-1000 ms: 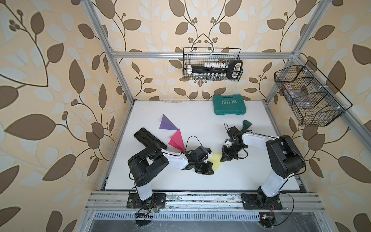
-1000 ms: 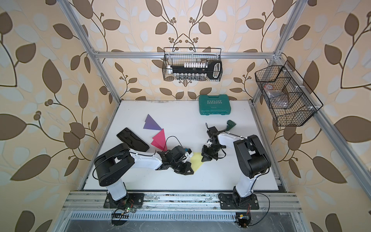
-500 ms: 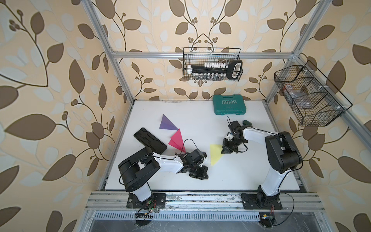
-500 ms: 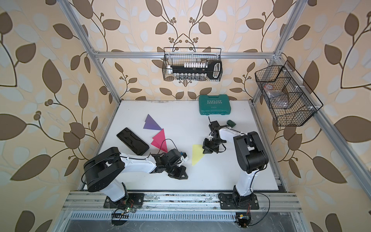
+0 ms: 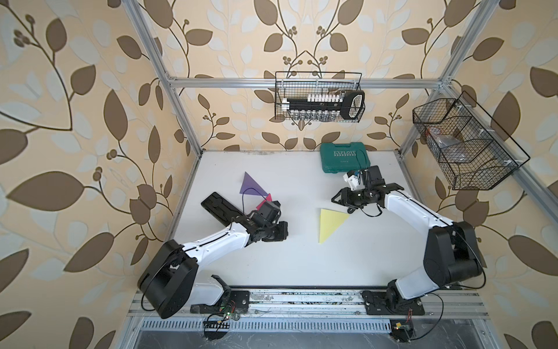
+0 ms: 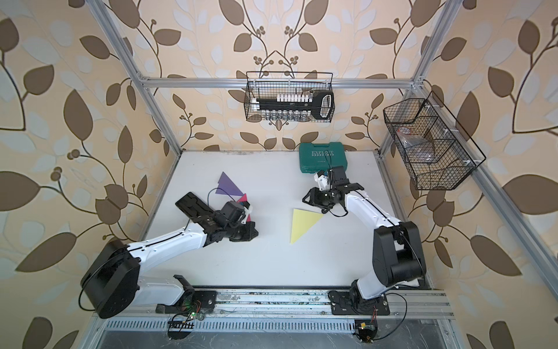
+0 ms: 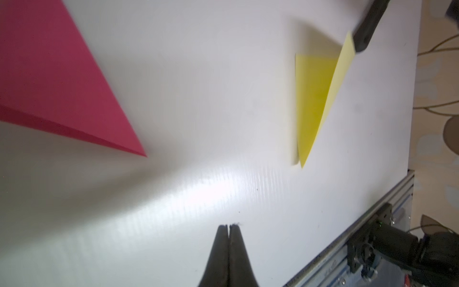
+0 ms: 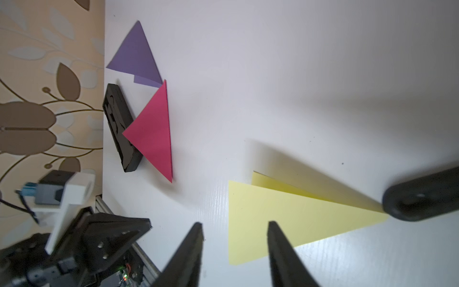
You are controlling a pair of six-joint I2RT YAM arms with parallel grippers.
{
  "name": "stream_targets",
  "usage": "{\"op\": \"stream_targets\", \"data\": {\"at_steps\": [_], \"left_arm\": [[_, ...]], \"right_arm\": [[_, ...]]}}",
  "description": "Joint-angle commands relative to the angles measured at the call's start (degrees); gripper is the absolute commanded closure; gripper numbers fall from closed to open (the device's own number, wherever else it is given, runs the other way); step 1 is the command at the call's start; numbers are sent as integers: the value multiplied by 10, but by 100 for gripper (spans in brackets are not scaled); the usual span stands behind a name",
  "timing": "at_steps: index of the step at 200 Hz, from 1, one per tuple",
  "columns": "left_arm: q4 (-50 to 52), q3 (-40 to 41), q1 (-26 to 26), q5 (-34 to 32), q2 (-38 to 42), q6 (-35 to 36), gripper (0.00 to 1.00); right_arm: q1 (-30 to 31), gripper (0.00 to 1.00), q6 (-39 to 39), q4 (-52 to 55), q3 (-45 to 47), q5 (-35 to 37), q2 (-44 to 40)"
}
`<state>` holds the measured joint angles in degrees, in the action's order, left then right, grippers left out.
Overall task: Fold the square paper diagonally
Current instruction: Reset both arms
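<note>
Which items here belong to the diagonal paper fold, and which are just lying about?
Job: yellow paper, already folded into a triangle; left claw, shut; right claw, open.
Lying about: purple folded paper; pink folded paper; black tray; green tool case; rear wire basket; side wire basket.

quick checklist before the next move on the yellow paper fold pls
1. Yellow paper folded into a triangle: ok.
2. Fold lying flat: not ok, the upper flap stands off the lower layer in both wrist views.
3. Corners matched: cannot tell.
4. Left gripper shut, empty, apart from the paper: ok.
5. Right gripper open, holding nothing: ok.
</note>
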<state>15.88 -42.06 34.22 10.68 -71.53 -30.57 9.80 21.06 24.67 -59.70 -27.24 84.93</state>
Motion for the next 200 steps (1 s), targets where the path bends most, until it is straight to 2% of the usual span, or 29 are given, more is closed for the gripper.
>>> {"op": "stream_targets", "data": {"at_steps": [1, 17, 31, 55, 62, 73, 82, 98, 112, 165, 192, 200], "left_arm": [[26, -32, -9, -126, 61, 115, 86], [22, -35, -18, -201, 85, 167, 68], [20, -33, -45, -239, 90, 188, 55], [6, -18, -134, -218, 83, 195, 48], [-3, -8, -156, -217, 83, 200, 46], [-28, 12, -190, -212, 89, 212, 40], [-58, 36, -210, -211, 98, 217, 31], [-134, 84, -243, -193, 111, 218, 24], [-203, 118, -267, -182, 110, 224, 23], [-397, 191, -276, -268, 42, 255, 27], [-501, 228, -279, -266, -1, 268, 29], [-498, 222, -280, -262, -6, 276, 30]], "right_arm": [[-24, 20, -26, -52, 39, 49, -36], [-44, 12, -39, -78, 66, 89, -68], [-64, 11, -46, -108, 93, 111, -97], [-73, 8, -82, -213, 171, 187, -164], [-73, 4, -94, -249, 199, 220, -185], [-73, 2, -113, -297, 238, 273, -210], [-73, 2, -131, -322, 264, 315, -223], [-82, 2, -158, -343, 288, 350, -227], [-95, 2, -158, -366, 306, 358, -223], [-118, 2, -165, -580, 388, 323, -145], [-119, 2, -167, -662, 405, 319, -89], [-120, 2, -171, -691, 411, 317, -75]]}}
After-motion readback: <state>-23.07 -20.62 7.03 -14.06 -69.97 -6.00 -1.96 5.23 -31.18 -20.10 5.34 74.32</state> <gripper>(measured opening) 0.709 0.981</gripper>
